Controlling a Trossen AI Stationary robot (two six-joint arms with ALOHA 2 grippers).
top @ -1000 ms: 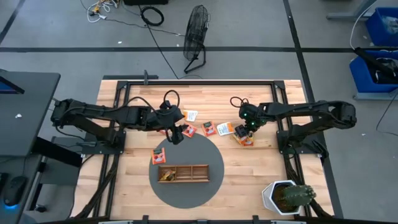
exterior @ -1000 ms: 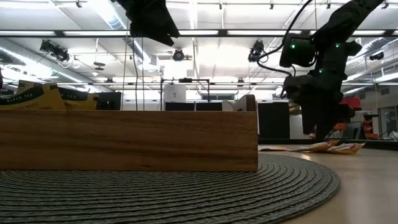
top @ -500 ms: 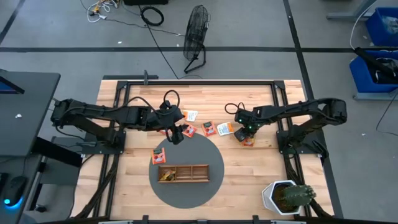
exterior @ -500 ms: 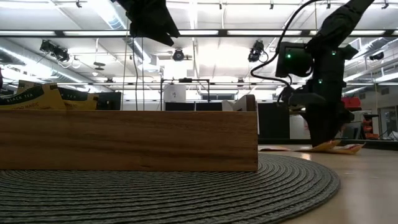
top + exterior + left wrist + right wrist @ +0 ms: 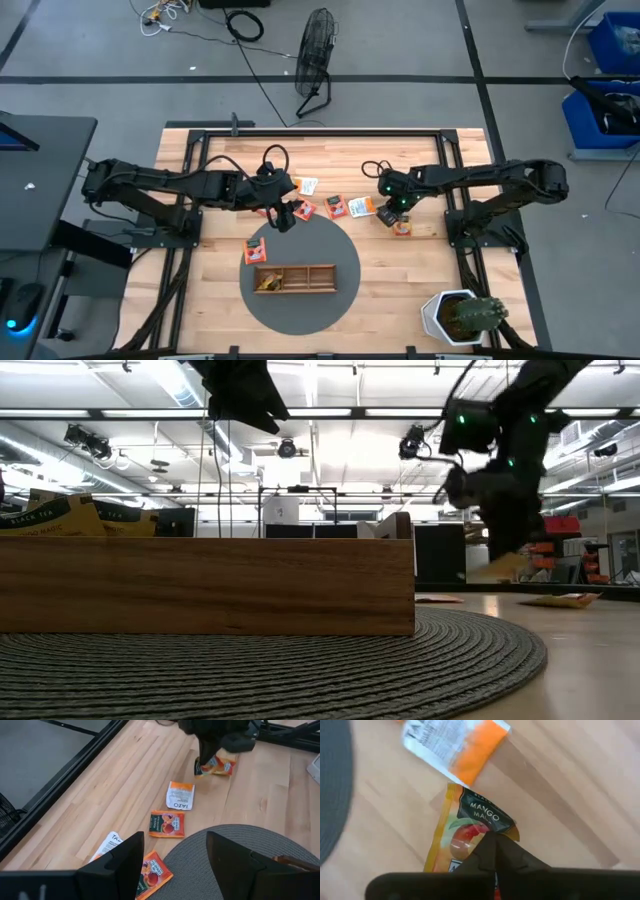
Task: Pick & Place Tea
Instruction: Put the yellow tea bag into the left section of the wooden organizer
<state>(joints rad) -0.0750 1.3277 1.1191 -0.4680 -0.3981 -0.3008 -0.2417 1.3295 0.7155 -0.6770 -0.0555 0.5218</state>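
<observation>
Two arms were over the table's far half. We saw the right gripper [image 5: 388, 214] pinched shut on a mango sachet [image 5: 470, 837], lifted clear of the wood in the low view; half a second before, it was down at the table among the sachets. The held sachet hung corner-down, tilted, with its dark label end at the fingers. The left gripper [image 5: 172, 851] hovered at the round grey mat's [image 5: 340, 245] far edge, fingers apart, unchanged. An orange-and-white sachet [image 5: 180, 796] and an orange sachet [image 5: 167, 824] lay flat nearby. Other tea sat in the wooden tray [image 5: 310, 278].
</observation>
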